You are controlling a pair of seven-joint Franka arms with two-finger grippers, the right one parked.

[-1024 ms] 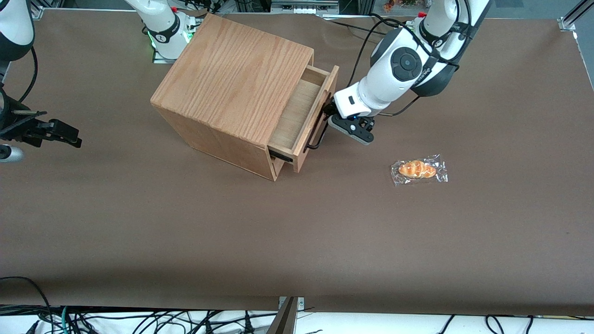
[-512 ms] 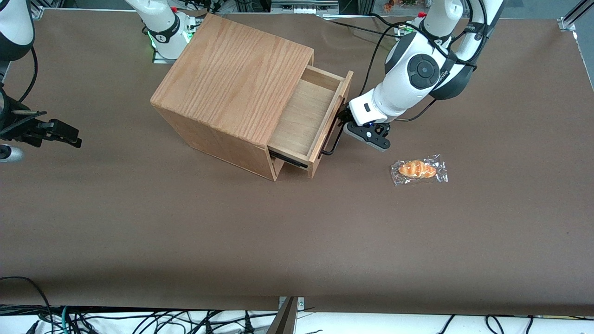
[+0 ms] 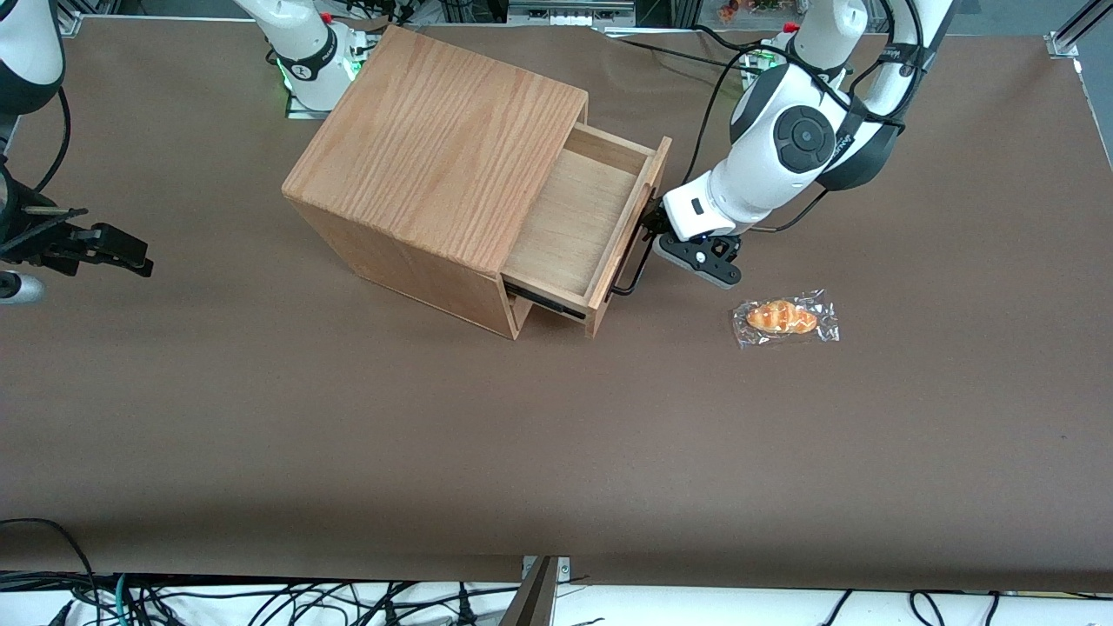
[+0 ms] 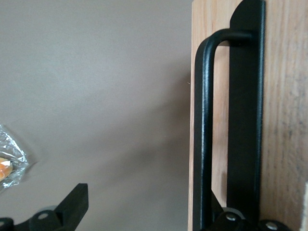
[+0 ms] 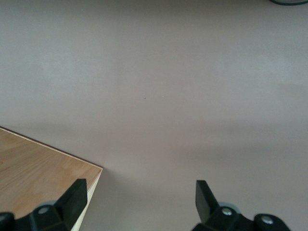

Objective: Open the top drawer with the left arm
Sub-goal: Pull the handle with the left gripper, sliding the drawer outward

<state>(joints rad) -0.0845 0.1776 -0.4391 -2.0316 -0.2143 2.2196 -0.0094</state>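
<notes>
The top drawer (image 3: 578, 222) stands pulled well out of the oak cabinet (image 3: 443, 122), its pale wood floor showing. Its thin black bar handle (image 3: 633, 261) runs along the drawer front (image 4: 281, 96). The left arm's gripper (image 3: 648, 228) is at the handle and open. In the wrist view the gripper (image 4: 149, 207) has one black finger (image 4: 233, 219) tucked between the handle bar (image 4: 204, 120) and the drawer front. The second finger (image 4: 72, 204) hangs free over the table, outside the bar.
A wrapped pastry (image 3: 783, 317) (image 4: 5, 166) lies on the brown table (image 3: 556, 435), nearer the front camera than the gripper and toward the working arm's end. Cables trail along the table's edge nearest the front camera.
The drawer has slid farther out of the cabinet. The gripper at the handle and the left arm have moved with it toward the working arm's end.
</notes>
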